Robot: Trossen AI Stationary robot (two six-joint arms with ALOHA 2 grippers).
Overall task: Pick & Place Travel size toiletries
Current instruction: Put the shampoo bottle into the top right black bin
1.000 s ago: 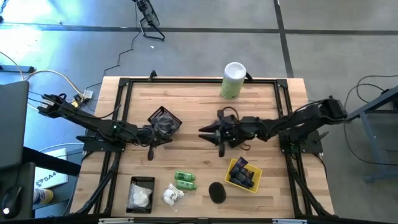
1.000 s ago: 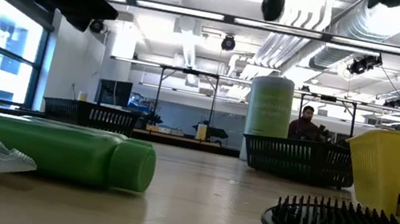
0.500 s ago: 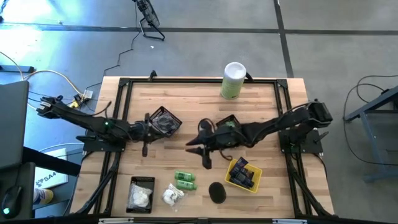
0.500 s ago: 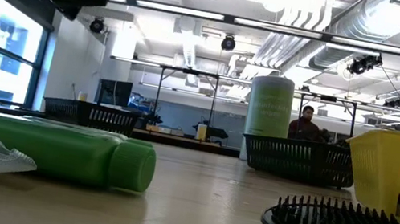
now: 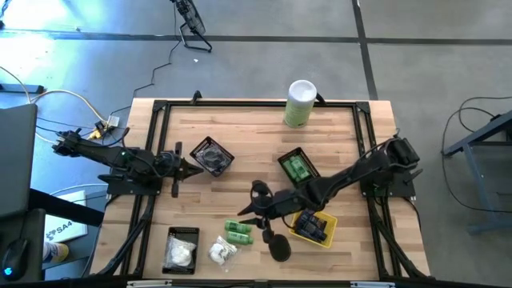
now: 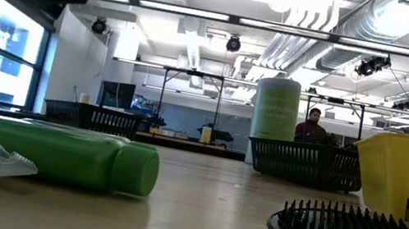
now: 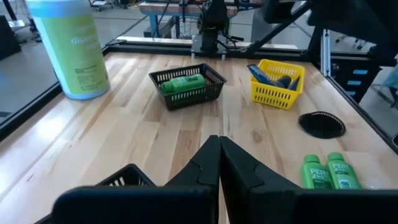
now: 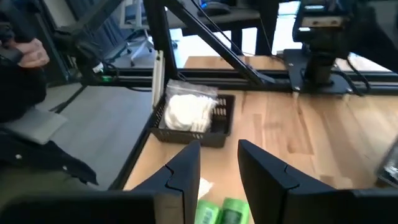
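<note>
The bench (image 5: pixel 256 136) was pale butcher-block wood, its planks running side to side inside a black metal frame. At the upper middle of the high view stood a tall white-and-green cylindrical canister (image 5: pixel 300 102) with a round white lid.

Four small slatted plastic baskets lay on the wood. A black one at centre left (image 5: pixel 212 155) held dark, tangled-looking contents I could not make out. A black one right of centre (image 5: pixel 295 168) carried two bright green bottles (image 7: pixel 183 83). A yellow one at lower right (image 5: pixel 314 225) held dark navy tubes (image 5: pixel 314 226). A black one at the lower left (image 5: pixel 182 250) held a white crinkly packet (image 8: pixel 187 110).

Loose on the bench, low in the high view, two glossy green bottles (image 5: pixel 238 232) lay side by side, another white packet (image 5: pixel 221 253) just to their left, and a flat black round disc (image 5: pixel 278 247) to their right — bristled on top in the low view.

The right claw (image 5: pixel 242 218) hung over the lower middle of the high view, close by the two loose bottles, its flat dark fingers (image 8: pixel 184 169) apart with nothing between them. The left claw (image 5: pixel 197 169) waited at the left, just beside the centre-left basket, its pointed fingers (image 7: pixel 208 163) pressed together — empty.
</note>
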